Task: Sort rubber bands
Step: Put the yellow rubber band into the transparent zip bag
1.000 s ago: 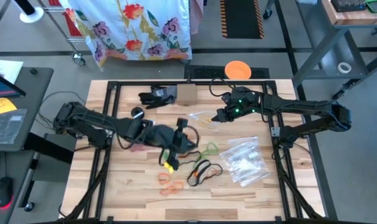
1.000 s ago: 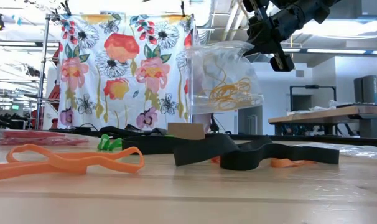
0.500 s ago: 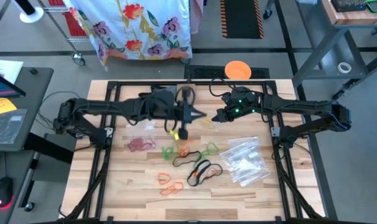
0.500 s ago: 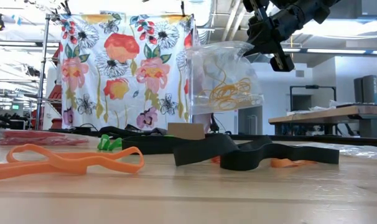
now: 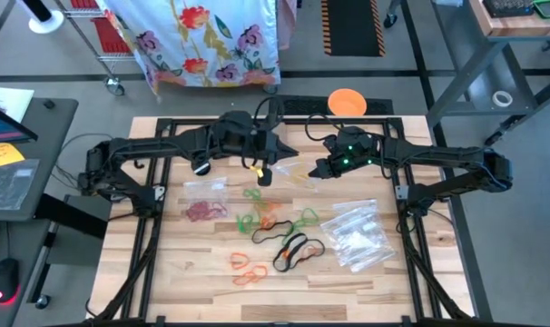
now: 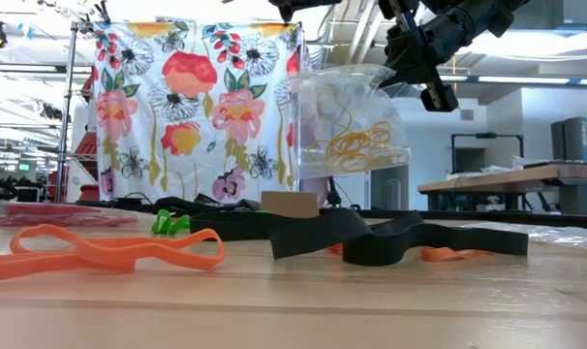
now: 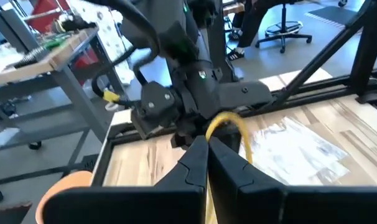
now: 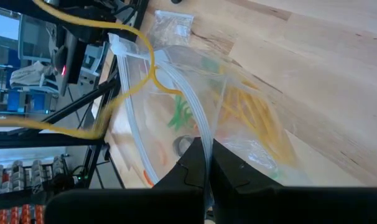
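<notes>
My left gripper (image 5: 291, 156) is shut on a yellow rubber band (image 7: 233, 123) above the table's far middle, right next to the mouth of a clear bag (image 6: 347, 121). My right gripper (image 5: 319, 171) is shut on that bag, which holds several yellow rubber bands (image 8: 257, 115). The carried yellow rubber band (image 8: 137, 78) shows at the bag's mouth. Loose rubber bands lie flat on the table: green (image 5: 306, 218), black (image 5: 296, 250) and orange (image 5: 248, 269). My left gripper pinches one short stretch of the yellow band (image 7: 212, 129) between its two fingertips. The fingers come about level from the table's left. The band arches out of the tips and hangs as a slack loop, clear of the table. My right gripper pinches the bag's top rim (image 8: 201, 132) between its two fingers, slanting down from the table's right. The bag hangs below the fingers with its mouth open and is lifted clear of the table (image 6: 303, 291).
A heap of clear zip bags (image 5: 357, 236) lies at the right. Another clear bag with red bands (image 5: 205, 189) lies left of the middle. Black frame rails (image 5: 157, 227) run along the table's sides. An orange disc (image 5: 347, 101) lies beyond the far edge.
My left gripper has swung from the table's middle toward the far edge and the hanging bag, rising a little and rolling, still shut on the yellow band, which went with it. The bag has kept still.
</notes>
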`<state>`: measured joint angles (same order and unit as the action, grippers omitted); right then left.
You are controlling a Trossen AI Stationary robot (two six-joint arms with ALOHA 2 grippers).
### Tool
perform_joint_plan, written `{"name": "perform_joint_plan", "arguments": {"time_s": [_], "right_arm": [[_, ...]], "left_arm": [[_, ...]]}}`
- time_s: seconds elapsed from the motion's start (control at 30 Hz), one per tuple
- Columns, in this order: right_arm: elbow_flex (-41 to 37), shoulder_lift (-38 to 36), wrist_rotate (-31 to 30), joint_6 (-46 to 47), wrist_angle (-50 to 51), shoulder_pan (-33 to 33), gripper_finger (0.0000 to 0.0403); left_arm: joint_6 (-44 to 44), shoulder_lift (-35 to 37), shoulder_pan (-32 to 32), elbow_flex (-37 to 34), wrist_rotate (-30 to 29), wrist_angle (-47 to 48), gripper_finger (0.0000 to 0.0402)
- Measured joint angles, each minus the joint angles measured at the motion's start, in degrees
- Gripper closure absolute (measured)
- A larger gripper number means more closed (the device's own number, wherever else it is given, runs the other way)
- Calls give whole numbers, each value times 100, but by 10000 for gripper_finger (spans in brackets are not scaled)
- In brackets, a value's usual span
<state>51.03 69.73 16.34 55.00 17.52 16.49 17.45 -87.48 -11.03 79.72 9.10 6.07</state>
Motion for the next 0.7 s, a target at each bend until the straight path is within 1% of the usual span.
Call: {"name": "perform_joint_plan", "arguments": {"time_s": [0.3, 0.5, 0.7], "right_arm": [[0, 2, -17, 0, -2, 0, 403], [-2, 2, -26, 2, -12, 0, 403], [-1, 1, -26, 2, -31, 0, 403]], "left_arm": [[-138, -69, 31, 4, 4, 43, 401], [-1030, -205, 33, 1, -48, 52, 401], [-1582, -289, 61, 3, -52, -330, 401]]}}
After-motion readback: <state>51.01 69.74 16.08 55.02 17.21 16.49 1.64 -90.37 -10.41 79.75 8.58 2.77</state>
